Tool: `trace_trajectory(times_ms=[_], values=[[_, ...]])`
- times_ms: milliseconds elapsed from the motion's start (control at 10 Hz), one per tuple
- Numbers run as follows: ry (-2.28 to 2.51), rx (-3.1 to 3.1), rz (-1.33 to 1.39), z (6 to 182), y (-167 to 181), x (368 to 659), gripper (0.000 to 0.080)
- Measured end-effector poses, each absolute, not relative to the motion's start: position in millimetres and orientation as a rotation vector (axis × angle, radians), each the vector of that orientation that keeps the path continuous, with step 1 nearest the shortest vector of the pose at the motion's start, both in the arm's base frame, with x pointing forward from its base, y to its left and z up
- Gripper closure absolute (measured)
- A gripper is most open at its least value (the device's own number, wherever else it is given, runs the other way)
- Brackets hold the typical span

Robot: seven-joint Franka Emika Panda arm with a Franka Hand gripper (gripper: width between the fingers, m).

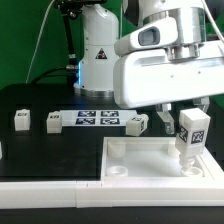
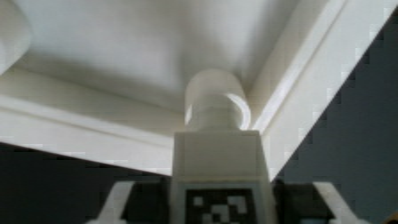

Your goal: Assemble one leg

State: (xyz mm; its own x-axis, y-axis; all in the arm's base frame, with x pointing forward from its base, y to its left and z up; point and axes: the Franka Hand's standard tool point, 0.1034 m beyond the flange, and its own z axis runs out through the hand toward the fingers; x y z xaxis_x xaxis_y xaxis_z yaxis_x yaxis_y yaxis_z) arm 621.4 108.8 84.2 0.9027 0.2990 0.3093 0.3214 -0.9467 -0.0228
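Observation:
My gripper [image 1: 190, 117] is shut on a leg [image 1: 190, 132], a white post with a marker tag on its face, and holds it upright over the near right corner of the large white tray-like part [image 1: 130, 162]. The leg's round lower tip sits at or just above that corner. In the wrist view the leg [image 2: 221, 150] runs between my fingers [image 2: 118, 198], tag near the jaws, and its rounded tip points into the inner corner of the tray-like part [image 2: 107, 60]. Three more legs lie on the black table: [image 1: 20, 120], [image 1: 52, 122], [image 1: 137, 123].
The marker board [image 1: 97, 119] lies flat on the table behind the tray-like part, between the loose legs. A white robot base [image 1: 98, 50] stands at the back. The tray-like part's raised rim [image 1: 110, 150] borders its recessed floor.

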Motion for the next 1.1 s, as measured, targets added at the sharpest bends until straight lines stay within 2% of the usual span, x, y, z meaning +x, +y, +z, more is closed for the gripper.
trace_trajectory(times_ms=[1100], values=[[-0.497,-2.987,-0.485,64.2,115.5,617.1,0.0509]])
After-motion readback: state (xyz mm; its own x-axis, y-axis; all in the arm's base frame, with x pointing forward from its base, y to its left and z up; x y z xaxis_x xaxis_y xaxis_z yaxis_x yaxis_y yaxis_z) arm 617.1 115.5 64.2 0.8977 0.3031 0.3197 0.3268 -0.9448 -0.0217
